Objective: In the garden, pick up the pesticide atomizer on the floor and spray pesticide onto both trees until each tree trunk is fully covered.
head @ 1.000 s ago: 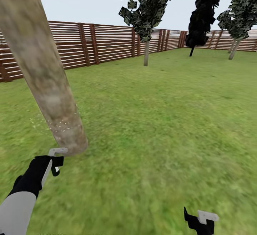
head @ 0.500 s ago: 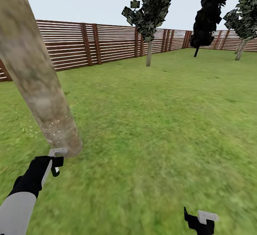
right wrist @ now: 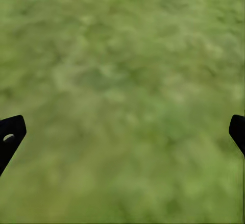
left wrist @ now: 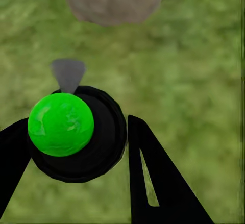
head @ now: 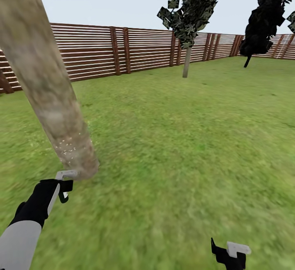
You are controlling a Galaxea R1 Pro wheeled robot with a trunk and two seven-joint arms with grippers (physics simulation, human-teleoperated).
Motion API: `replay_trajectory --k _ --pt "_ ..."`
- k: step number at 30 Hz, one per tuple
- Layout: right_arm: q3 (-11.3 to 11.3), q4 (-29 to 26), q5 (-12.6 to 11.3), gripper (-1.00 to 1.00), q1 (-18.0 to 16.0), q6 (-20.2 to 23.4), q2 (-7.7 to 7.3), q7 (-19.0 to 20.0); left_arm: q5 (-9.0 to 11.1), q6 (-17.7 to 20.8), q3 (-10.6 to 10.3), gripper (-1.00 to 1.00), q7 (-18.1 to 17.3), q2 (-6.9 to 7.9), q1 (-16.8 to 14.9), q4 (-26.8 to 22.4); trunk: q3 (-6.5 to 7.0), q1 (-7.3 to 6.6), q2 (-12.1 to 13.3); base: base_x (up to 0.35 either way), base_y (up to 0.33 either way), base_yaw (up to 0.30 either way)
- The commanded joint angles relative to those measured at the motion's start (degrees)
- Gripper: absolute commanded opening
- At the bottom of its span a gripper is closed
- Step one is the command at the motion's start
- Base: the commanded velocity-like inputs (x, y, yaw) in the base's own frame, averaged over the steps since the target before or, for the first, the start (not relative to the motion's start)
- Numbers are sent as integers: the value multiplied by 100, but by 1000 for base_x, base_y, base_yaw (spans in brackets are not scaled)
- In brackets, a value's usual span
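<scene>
Grass [head: 184, 147] everywhere, with the slatted brown fence [head: 102, 53] running along the back of the lawn. One thick tree trunk [head: 49, 89] is leaning across my view right in front of me, and there are pale specks dotting its bark low down. Another tree [head: 187, 57] is standing well off by the fence, plus a dark shrub [head: 262, 20] further right. My left hand [head: 64, 184] is sitting just beside the base of that near trunk, and in the wrist view I'm gripping the pesticide atomizer [left wrist: 76, 132] between my fingers [left wrist: 153, 178], its green top and grey nozzle aimed at the trunk's foot. My right hand [right wrist: 122, 132] is hanging wide apart over bare grass, holding nothing.
</scene>
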Motion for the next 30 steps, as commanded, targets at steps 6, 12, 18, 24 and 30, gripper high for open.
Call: replay_trajectory --k 6,12,18,24,30 --pt "36 1 -17 100 -2 -7 0 -24 -53 28 10 -100 -34 -3 -3 -9 -5 1 -2 144 -251 6" --pt "36 -2 -24 100 -2 -8 -1 -26 -41 28 10 -100 -34 -10 1 -2 -5 1 -2 11 -267 200" --pt "36 -5 -26 100 -2 -6 0 -24 -15 52 67 -100 -119 39 -7 -36 -5 1 -2 0 -59 277" --pt "28 -7 -26 100 -2 -10 -19 -31 -25 124 75 -100 -148 150 -597 -17 -5 1 -2 0 -1 105" --pt "27 1 -26 100 -2 -13 -33 -32 -67 785 -721 -100 -1577 967 -1295 48 -5 1 -2 0 0 0"
